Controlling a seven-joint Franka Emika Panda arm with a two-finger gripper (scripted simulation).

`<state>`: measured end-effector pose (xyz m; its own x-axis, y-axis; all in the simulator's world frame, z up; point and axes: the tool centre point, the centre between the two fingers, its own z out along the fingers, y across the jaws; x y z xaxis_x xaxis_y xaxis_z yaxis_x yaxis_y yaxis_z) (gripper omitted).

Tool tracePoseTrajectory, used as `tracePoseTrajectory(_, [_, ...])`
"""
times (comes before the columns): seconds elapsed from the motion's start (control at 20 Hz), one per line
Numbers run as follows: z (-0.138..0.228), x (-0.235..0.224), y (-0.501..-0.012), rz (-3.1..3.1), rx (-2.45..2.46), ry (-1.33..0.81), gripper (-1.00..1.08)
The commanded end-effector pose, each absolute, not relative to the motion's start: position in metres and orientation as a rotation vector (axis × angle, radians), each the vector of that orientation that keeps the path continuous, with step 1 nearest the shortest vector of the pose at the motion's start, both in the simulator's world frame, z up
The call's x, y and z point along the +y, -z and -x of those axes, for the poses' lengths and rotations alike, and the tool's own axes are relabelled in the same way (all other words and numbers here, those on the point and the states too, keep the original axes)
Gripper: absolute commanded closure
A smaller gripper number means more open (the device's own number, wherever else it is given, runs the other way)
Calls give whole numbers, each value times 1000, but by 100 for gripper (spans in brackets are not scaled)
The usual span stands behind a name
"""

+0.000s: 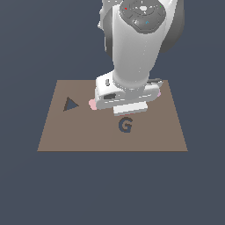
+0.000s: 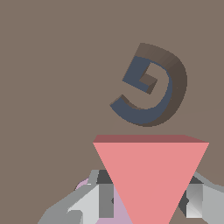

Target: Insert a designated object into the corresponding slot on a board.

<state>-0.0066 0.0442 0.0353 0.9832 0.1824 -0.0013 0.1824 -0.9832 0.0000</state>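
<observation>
While the end effector (image 2: 146, 197) grips the red triangle (image 2: 151, 175) between its fingers (image 2: 98, 199), it sits over the brown board (image 1: 149, 136), beside the G-shaped hole (image 1: 125, 125).

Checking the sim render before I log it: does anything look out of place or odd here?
Nothing looks damaged or spilled. The red triangular block sits between the hand's fingers, close over the brown board near the G-shaped cutout, not by the triangular slot at the exterior view's left. A mauve blob shows behind one finger.
</observation>
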Motion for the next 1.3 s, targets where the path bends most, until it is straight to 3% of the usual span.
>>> tracePoseTrajectory(0.0, [14,18,-36,-3124,329,1,108])
tracePoseTrajectory(0.7, [36,-116,-39,-3093,545,1,108])
tracePoseTrajectory(1.25, [37,-167,-40,-3078,625,1,108])
